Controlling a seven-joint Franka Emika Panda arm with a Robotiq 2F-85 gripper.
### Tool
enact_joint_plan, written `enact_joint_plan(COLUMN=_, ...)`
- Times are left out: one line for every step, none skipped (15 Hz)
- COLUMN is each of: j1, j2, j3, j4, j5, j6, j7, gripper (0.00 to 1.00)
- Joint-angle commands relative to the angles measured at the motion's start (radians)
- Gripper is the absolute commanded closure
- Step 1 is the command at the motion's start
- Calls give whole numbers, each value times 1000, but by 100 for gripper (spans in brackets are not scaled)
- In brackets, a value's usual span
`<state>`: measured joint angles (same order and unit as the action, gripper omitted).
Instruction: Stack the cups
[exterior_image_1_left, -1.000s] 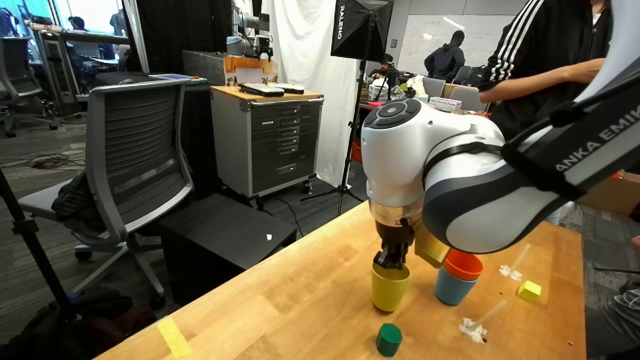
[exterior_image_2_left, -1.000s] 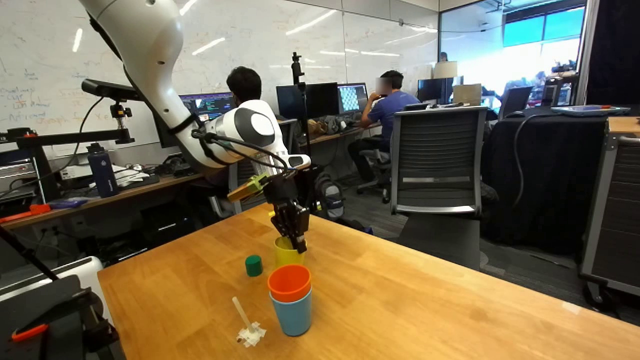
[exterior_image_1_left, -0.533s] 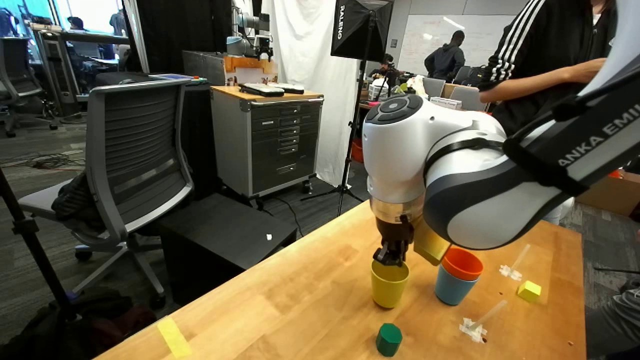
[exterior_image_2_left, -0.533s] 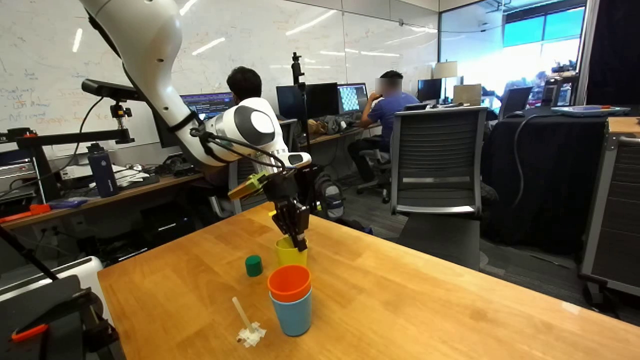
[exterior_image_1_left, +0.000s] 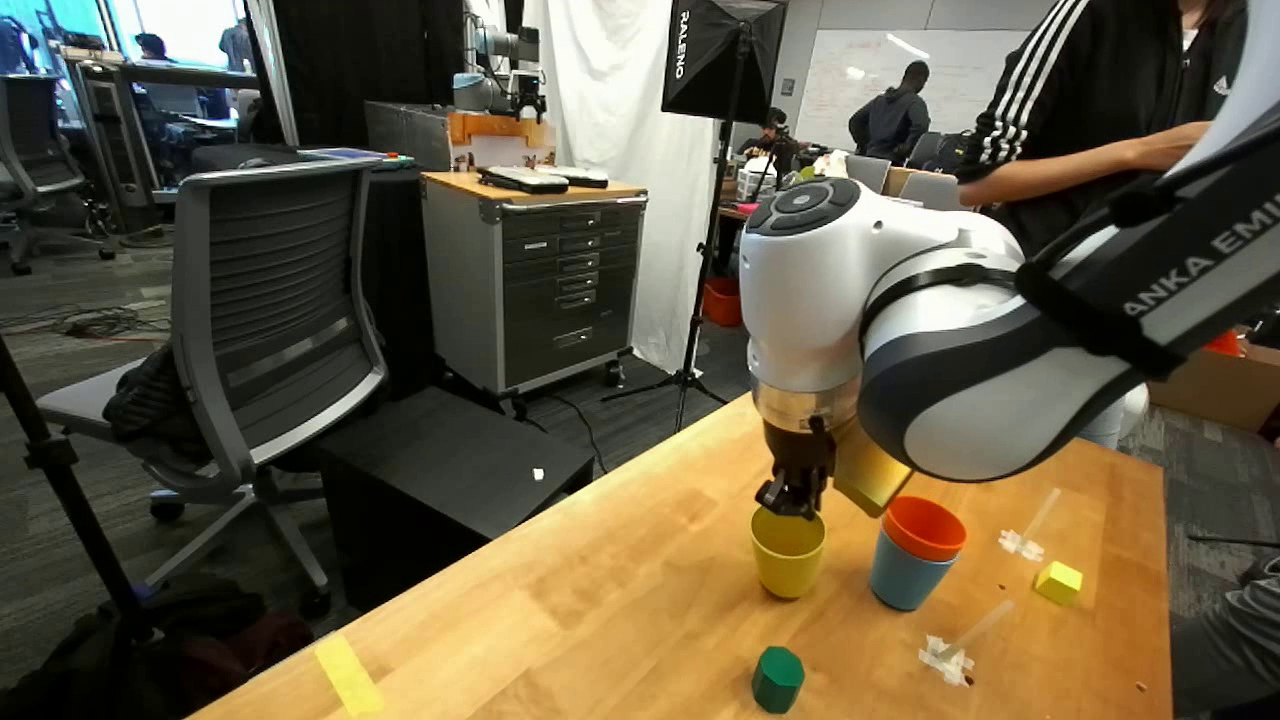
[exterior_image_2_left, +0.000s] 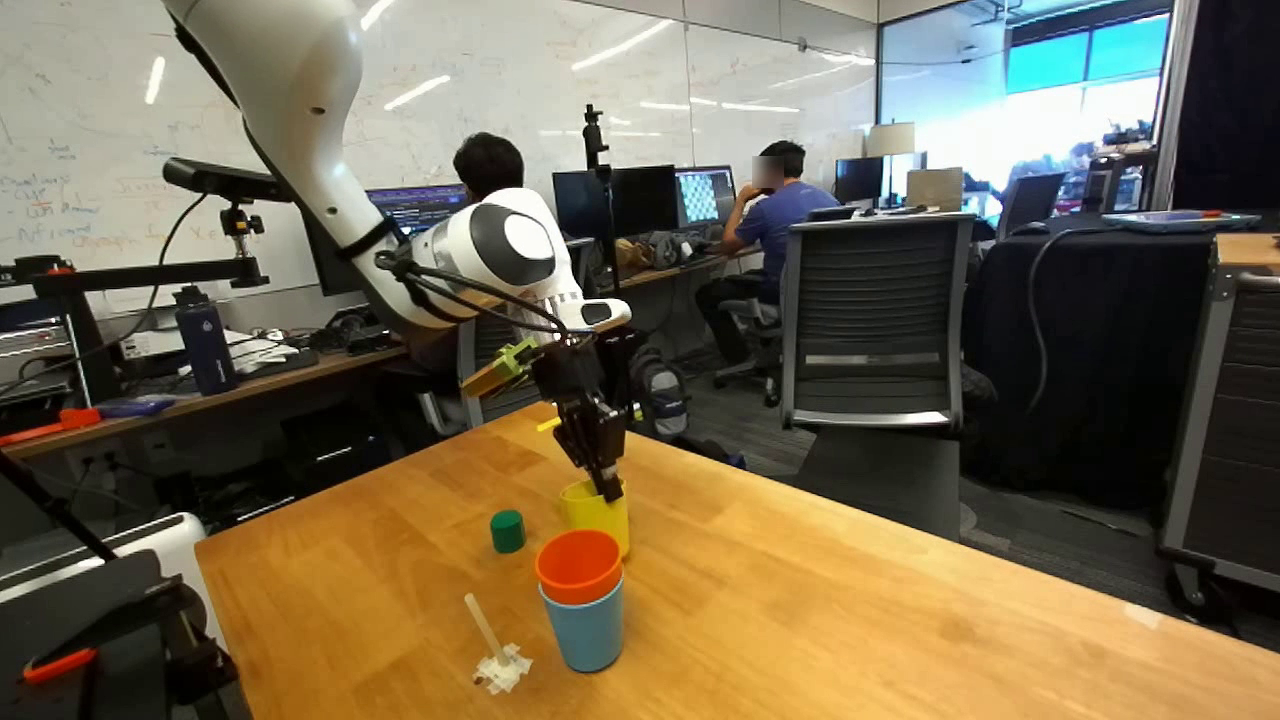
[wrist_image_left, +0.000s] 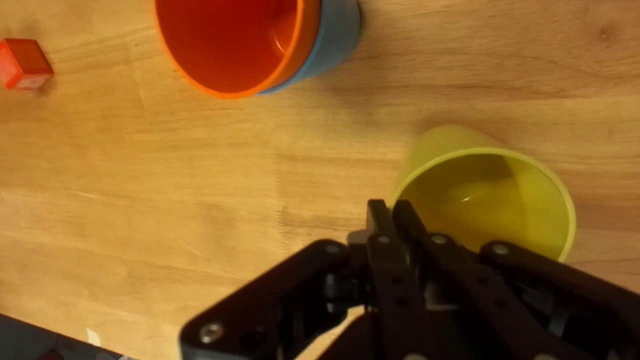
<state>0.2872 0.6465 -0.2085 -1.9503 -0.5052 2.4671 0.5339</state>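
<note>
Since the earlier frame, the yellow cup (exterior_image_1_left: 787, 572) and the end effector (wrist_image_left: 391, 204) have shifted together, ending farther from the green cylinder (exterior_image_1_left: 778, 680), while the blue cup (exterior_image_2_left: 588, 634) and red cup (exterior_image_2_left: 579, 568) have stayed put. The end effector's two fingers are drawn nearly together, pinching the yellow cup's wall at the rim; in the wrist view one fingertip reaches inside and its partner lies outside. The yellow cup is just below the fingertips, mouth up and base down, long axis roughly upright; any slight lean is hard to judge, and whether the base touches the counter (exterior_image_2_left: 820, 610) cannot be told. Apart from the end effector, ahead of the fingertips and to their left in the wrist view, the blue cup stands on the counter with the red cup nested in it, both mouth upward, the red one's upper part showing above the blue rim. Near the end effector stands the green cylinder; past the nested cups and well apart lies a small yellow block (exterior_image_1_left: 1058, 583).
</note>
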Motion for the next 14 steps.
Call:
enact_joint_plan(j1=9, j2=-44, j3=-22, j4=-38, j5=-6, j6=17, j7=35, gripper=100)
enact_joint_plan(j1=9, j2=-49, j3=-24, j4=-38, j5=-9, j6=18, j7=41, gripper=99)
enact_joint_plan(j1=10, j2=-53, j3=-27, j4=-39, j5=-11, j6=17, j7=48, gripper=99)
enact_joint_plan(j1=10, j2=-56, j3=-29, j4=-41, j5=-13, j6=17, j7=54, gripper=99)
enact_joint_plan(j1=9, j2=-59, j3=-30, j4=-42, j5=-13, j6=18, j7=60, gripper=99)
enact_joint_plan(j1=9, j2=-58, j3=-32, j4=-41, j5=-14, j6=18, j7=66, gripper=99)
enact_joint_plan(j1=10, j2=-58, j3=-34, j4=-41, j5=-16, j6=19, j7=72, gripper=99)
enact_joint_plan(j1=9, j2=-60, j3=-35, j4=-42, j5=-16, j6=19, j7=76, gripper=99)
enact_joint_plan(j1=8, j2=-64, j3=-36, j4=-45, j5=-15, j6=18, j7=80, gripper=99)
enact_joint_plan(j1=5, j2=-70, j3=-36, j4=-47, j5=-11, j6=15, j7=82, gripper=99)
enact_joint_plan(j1=2, j2=-81, j3=-37, j4=-52, j5=-8, j6=13, j7=87, gripper=99)
enact_joint_plan(j1=0, j2=-93, j3=-39, j4=-56, j5=-7, j6=12, j7=91, gripper=99)
enact_joint_plan(j1=-4, j2=-111, j3=-40, j4=-62, j5=-4, j6=10, j7=94, gripper=99)
enact_joint_plan(j1=-6, j2=-125, j3=-42, j4=-67, j5=-5, j6=10, j7=98, gripper=99)
